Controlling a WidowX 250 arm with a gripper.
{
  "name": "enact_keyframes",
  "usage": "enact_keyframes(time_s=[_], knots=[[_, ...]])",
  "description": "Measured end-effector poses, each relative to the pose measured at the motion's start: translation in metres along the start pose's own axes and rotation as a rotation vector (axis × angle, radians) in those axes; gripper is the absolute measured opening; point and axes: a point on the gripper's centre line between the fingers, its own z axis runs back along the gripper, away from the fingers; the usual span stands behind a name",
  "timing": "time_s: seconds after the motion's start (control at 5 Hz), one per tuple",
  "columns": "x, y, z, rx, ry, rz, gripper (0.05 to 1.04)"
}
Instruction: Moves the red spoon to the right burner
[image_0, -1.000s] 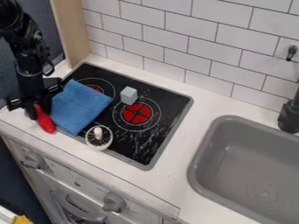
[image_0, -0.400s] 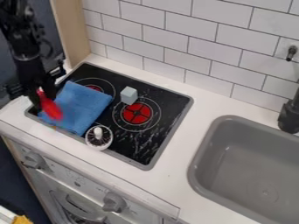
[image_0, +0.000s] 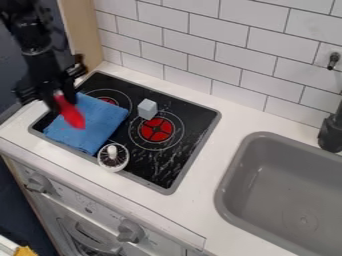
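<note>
At the left of the camera view, my gripper (image_0: 56, 101) hangs above the stove's left edge, shut on the red spoon (image_0: 70, 113). The spoon slants down to the right, its red end over the blue cloth (image_0: 99, 119); the part between my fingers is hidden. The right burner (image_0: 157, 129), with a red centre, lies on the black stovetop (image_0: 192, 131) to the right of the cloth.
A pale grey-blue block (image_0: 147, 109) stands just behind the right burner. A small white round item (image_0: 113, 157) with a knob sits by the stove's front edge. The grey sink (image_0: 280, 185) is at the right; a tiled wall (image_0: 220, 55) rises behind.
The gripper and red spoon have risen from the counter's front left and moved right, over the cloth. The cloth's lower left part has come into sight; block and burner stay put.
</note>
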Motion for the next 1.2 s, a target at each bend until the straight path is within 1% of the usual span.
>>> enact_keyframes(time_s=[0.2, 0.4, 0.6, 0.8, 1.0, 1.2], knots=[[-0.040, -0.018, 0.008, -0.021, 0.106, -0.074, 0.325], [-0.078, -0.036, 0.010, -0.029, 0.219, -0.150, 0.325], [-0.106, -0.053, 0.000, -0.008, 0.360, -0.201, 0.325], [-0.121, -0.067, -0.012, 0.055, 0.483, -0.248, 0.325], [-0.137, -0.078, -0.014, 0.072, 0.507, -0.293, 0.325], [-0.136, -0.086, -0.017, 0.075, 0.477, -0.286, 0.325]])
